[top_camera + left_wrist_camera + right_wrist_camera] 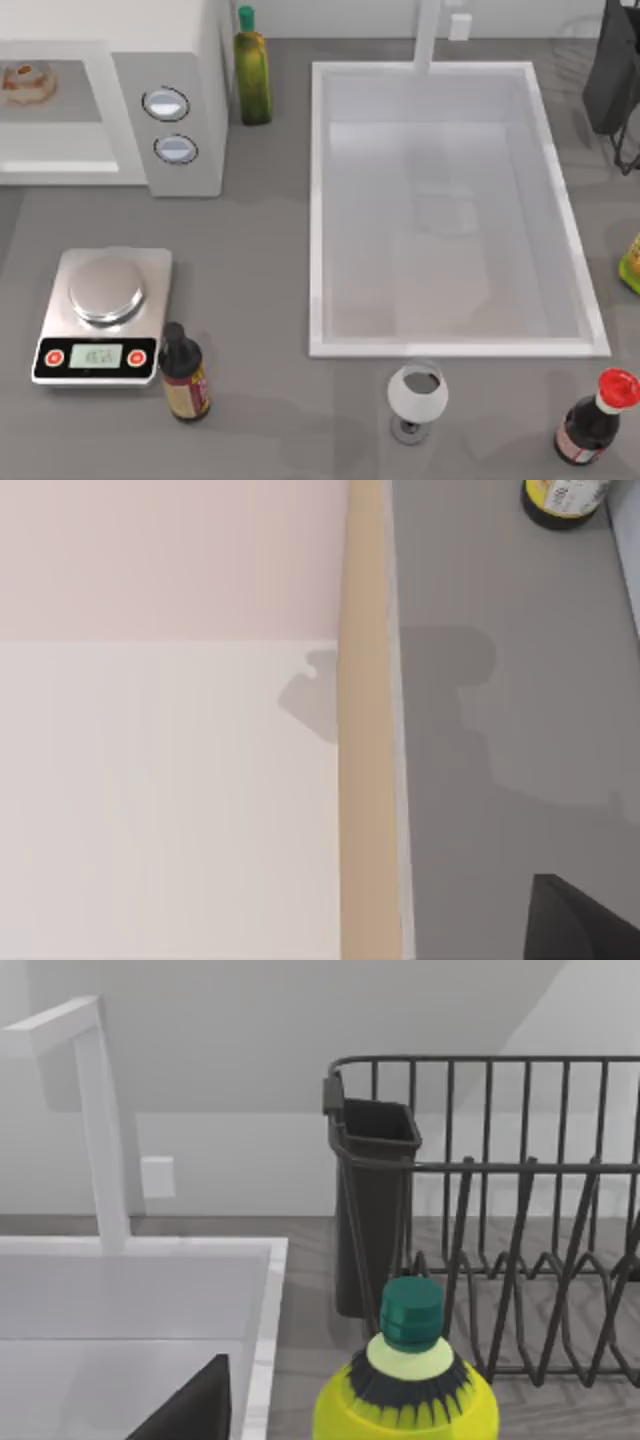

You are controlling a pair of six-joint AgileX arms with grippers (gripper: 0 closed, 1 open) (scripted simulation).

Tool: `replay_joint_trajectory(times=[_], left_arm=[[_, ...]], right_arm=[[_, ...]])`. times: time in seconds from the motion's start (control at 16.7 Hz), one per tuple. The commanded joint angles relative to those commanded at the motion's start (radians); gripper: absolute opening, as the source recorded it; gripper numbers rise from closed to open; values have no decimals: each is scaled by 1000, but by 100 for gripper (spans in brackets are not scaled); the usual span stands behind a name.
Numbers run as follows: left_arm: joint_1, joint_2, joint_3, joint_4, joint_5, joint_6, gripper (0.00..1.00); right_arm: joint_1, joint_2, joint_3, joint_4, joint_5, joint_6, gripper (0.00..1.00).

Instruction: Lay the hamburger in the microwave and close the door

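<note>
The white microwave [170,45] stands at the table's back left, its grey panel carrying two silver dials [166,103]. The hamburger [25,82], a small tan bun, lies inside the microwave's grey chamber near the left edge of the top view. I cannot tell from the top view how the door stands. In the left wrist view a flat white panel [170,800] with a tan edge strip [368,780] runs beside the grey counter; it may be the door. A dark part of my left gripper [585,925] shows there. A dark part of my right gripper [195,1410] hangs by the sink.
A green oil bottle [252,75] stands right of the microwave. A steel scale [102,315] and dark sauce bottle [185,372] sit front left. The white sink [318,200] fills the middle. A wine glass [415,400], red-capped bottle [595,415], yellow bottle [405,1395] and dish rack [500,1210] are on the right.
</note>
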Motion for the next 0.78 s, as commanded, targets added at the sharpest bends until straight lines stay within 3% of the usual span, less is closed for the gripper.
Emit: replay_joint_trajectory(times=[0.42,0.78], left_arm=[[5,82,-197,312,3,3,0],[3,100,-225,341,5,5,0]], right_arm=[[0,0,0,0,0,0,100],[0,0,0,0,0,0,100]])
